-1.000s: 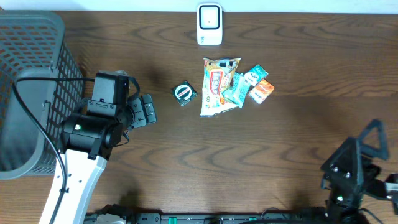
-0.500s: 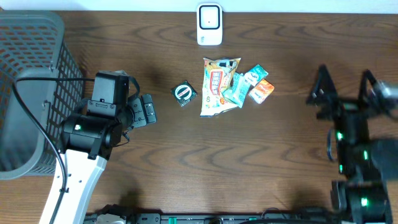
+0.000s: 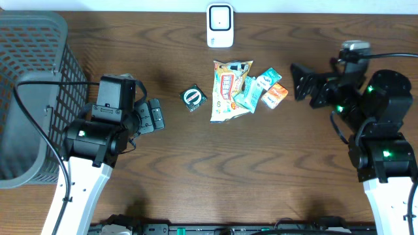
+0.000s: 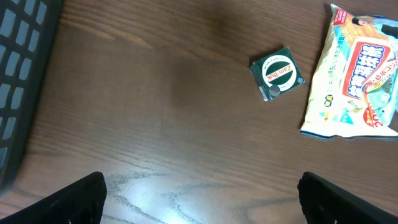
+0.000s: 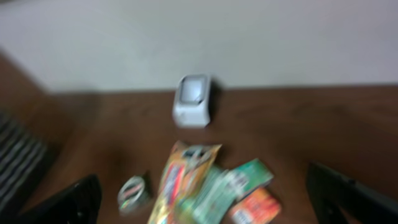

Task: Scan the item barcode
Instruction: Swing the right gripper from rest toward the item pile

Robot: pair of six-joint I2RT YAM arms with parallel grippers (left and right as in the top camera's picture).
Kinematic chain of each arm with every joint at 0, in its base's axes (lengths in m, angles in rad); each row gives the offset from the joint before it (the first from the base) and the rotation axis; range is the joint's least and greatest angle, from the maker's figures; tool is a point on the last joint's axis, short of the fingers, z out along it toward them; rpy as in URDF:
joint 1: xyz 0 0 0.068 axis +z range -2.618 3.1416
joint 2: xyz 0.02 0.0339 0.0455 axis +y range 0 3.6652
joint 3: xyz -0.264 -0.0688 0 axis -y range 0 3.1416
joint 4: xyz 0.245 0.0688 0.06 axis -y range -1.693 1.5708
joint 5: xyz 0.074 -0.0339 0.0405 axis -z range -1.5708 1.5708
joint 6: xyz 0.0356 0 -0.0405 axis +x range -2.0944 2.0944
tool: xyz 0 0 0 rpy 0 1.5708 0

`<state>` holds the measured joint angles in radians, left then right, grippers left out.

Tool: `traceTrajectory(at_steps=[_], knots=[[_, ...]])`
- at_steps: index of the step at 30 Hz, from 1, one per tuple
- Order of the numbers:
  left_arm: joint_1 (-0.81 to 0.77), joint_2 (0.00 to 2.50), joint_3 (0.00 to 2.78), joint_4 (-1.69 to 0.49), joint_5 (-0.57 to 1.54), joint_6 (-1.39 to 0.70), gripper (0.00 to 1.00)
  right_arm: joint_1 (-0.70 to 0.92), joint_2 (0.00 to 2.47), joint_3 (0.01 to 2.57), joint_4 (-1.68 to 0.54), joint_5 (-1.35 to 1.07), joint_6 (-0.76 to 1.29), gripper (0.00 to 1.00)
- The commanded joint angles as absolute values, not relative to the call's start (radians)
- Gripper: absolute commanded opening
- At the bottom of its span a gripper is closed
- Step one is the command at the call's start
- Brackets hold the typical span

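The right gripper point(image 3: 302, 85) is spread wide and empty, hanging over the table point(image 3: 261, 170) just right of the orange packet point(image 3: 275, 95), jaws pointing toward the pile. Its wrist view is blurred, but both fingers sit at the lower corners with nothing between them. The left gripper point(image 3: 159, 115) is likewise spread and empty, near the basket point(image 3: 39, 72), with the green box point(image 3: 192, 98) a little ahead of it.

The items lie mid-table: the orange packet, teal packet point(image 3: 251, 91) and snack bag point(image 3: 228, 90) overlap, and the green box sits apart to their left. The scanner point(image 3: 220, 26) stands at the far edge, behind the snack bag.

Nothing is picked up, so the step in hand looks like the reach for a first item, probably the orange packet. Next, the right gripper needs to drop over one packet alone, close on it, lift, and turn its barcode to the scanner.
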<state>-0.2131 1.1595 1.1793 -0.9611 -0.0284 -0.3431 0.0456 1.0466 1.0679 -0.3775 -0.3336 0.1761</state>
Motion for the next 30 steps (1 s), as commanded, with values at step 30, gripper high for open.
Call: traceTrajectory(at_steps=[30], knots=[[-0.212, 1.163, 1.188, -0.961, -0.027, -0.352, 0.98, 0.054, 1.275, 1.127, -0.265, -0.58, 0.519, 0.99]])
